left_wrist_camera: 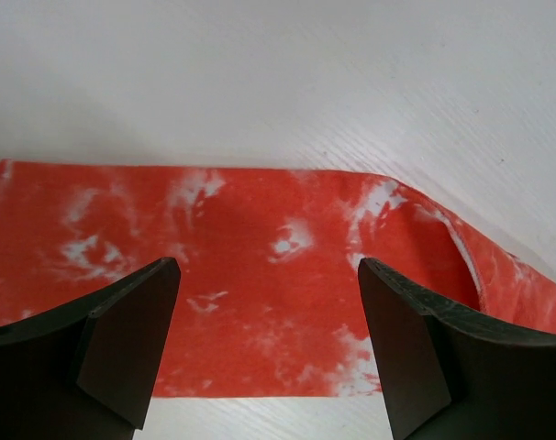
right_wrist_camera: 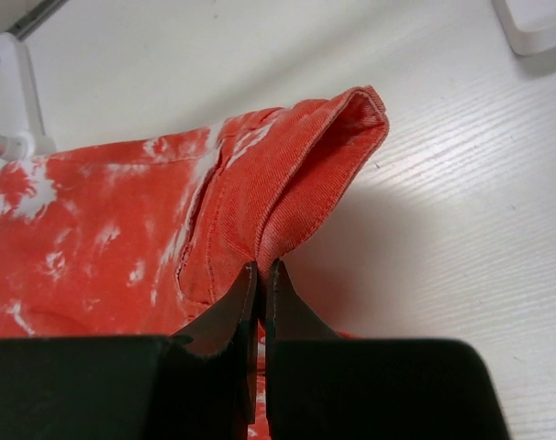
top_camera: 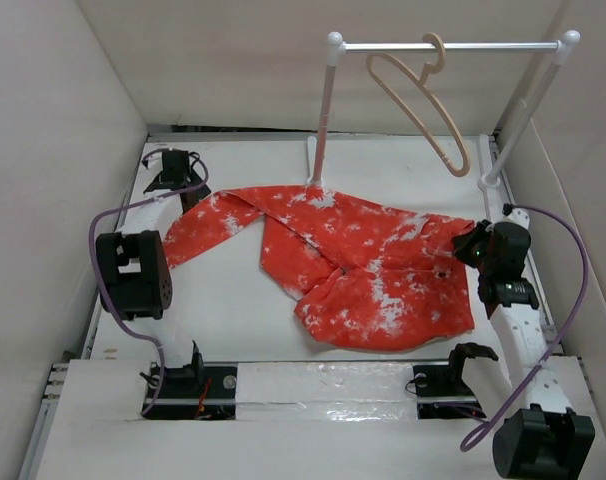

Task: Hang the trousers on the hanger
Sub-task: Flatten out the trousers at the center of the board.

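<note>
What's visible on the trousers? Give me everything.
The bright red-orange fabric trousers mottled with white blotches lie crumpled but mostly flat on the white table. One long leg stretches leftward. The wider part is bunched toward the right. The cloth looks like a woven twill with stitched seams along a thick hemmed edge. The right gripper, jaws shut, pinches a raised fold of that edge. The left gripper is over the leg, jaws open, holding nothing.

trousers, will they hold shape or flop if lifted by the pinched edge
Probably floppy: the trousers lie crumpled in loose folds. Lifted from the edge pinched in the right end effector, the legs would likely hang and drag. The woven fabric looks grippy, so slipping seems unlikely.
</note>
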You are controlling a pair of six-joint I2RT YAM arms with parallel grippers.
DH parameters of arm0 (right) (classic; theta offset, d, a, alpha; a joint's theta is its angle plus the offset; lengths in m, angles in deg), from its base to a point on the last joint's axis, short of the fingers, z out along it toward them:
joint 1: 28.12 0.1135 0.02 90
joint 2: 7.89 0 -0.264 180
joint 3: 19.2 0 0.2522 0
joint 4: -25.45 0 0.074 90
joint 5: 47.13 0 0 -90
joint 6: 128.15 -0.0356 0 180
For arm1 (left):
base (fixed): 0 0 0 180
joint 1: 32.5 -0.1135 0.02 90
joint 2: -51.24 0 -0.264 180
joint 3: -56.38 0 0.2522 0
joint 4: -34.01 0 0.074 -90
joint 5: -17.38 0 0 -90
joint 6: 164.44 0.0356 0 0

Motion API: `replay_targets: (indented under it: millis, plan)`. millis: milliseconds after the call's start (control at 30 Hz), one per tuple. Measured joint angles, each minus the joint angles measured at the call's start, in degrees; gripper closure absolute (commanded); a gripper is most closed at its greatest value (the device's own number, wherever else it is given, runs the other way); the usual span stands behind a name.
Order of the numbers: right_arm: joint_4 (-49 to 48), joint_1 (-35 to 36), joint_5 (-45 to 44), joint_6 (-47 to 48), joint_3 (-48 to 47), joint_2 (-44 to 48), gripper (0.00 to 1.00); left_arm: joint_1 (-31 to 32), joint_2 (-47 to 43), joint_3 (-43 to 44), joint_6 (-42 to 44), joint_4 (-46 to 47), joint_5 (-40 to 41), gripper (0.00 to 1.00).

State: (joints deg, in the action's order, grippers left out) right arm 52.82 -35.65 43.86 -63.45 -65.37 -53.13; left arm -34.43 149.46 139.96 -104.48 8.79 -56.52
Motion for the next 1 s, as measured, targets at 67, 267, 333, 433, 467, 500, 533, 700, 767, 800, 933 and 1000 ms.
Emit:
replay_targets:
  millis: [67,267,333,433,467,500,533,700,767,800,933,1000]
  plan:
    - [-0.2,0.0,2.0,0.5,0.0,1.2,1.0,0.0,2.6,1.6,-1.2,0.1,-2.1,0.24]
    - [-0.3,0.4,5.2,2.3,-0.9,2.4,1.0,0.5,8.3,7.1,-5.2,2.0,-7.8,0.26]
    - [-0.2,0.9,5.6,2.9,-0.9,2.3,1.0,1.0,10.9,9.8,-6.3,2.0,-8.1,0.25]
    - [-0.4,2.0,6.1,3.5,-0.9,1.7,1.0,2.1,14.6,12.9,-7.6,1.3,-6.8,0.26]
    - [-0.5,2.4,6.2,3.7,-0.9,1.4,1.0,2.4,15.5,13.4,-8.2,0.8,-5.9,0.25]
    - [-0.5,3.0,6.3,3.9,-0.9,1.0,1.0,2.7,16.2,13.8,-8.7,0.0,-5.1,0.25]
    - [-0.6,3.6,6.3,4.1,-0.9,0.8,1.0,3.0,17.0,14.4,-9.4,-0.9,-4.2,0.25]
    - [-1.0,7.3,6.2,4.8,-0.9,0.5,1.0,3.0,19.9,17.3,-12.3,-5.2,-1.3,0.26]
    - [-1.5,8.9,5.8,4.9,-0.9,0.4,1.0,3.1,21.2,19.1,-13.5,-6.5,-1.0,0.26]
    - [-1.7,9.7,5.7,4.9,-0.9,0.4,1.0,3.1,21.9,19.9,-14.0,-6.7,-1.0,0.26]
    - [-2.3,14.5,4.0,5.0,-0.9,0.0,1.0,3.7,22.5,20.5,-15.6,-6.8,-1.4,0.26]
    - [-2.4,17.3,2.5,5.0,-0.9,-0.3,1.0,4.2,22.5,20.5,-16.5,-6.1,-2.4,0.25]
